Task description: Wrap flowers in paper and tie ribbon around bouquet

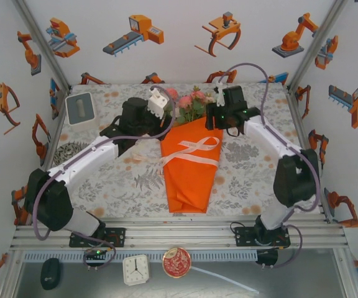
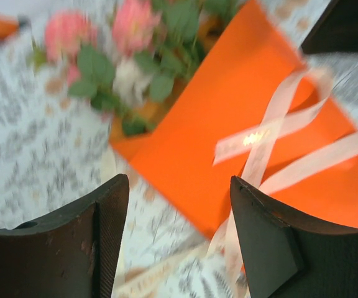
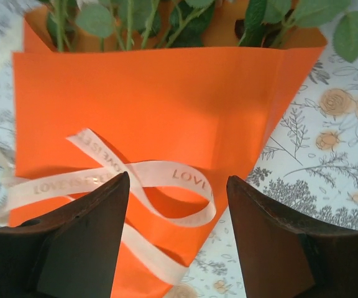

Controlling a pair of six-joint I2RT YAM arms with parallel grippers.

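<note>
Located at desk centre: bouquet (image 1: 190, 171), a cone of bright orange thin paper (image 3: 166, 93) around green-stemmed pink and cream artificial roses (image 1: 188, 102), blooms toward the far side, tip toward the arm bases. Laid across the cone in a crossed loop: narrow cream-white satin ribbon (image 1: 191, 149) with printed lettering; cannot tell whether knotted. Left gripper (image 2: 179, 186) fingers apart, empty, beside the cone's left edge; view blurred. Right gripper (image 3: 178, 183) fingers apart, empty, above the loop.

Risks, as judged: slack-looking loop, likely to slide or loosen if snagged by an open finger; overlapped paper liable to spring open if unbound; stems free to slip out.

Surface: flat desk (image 1: 241, 180) under grey-and-peach floral cloth (image 1: 135, 186). Surroundings: white walls (image 1: 166, 56) printed with orange robot arms, aluminium frame rails (image 1: 179, 233), small grey-white box (image 1: 79, 108) at the desk's far left.
</note>
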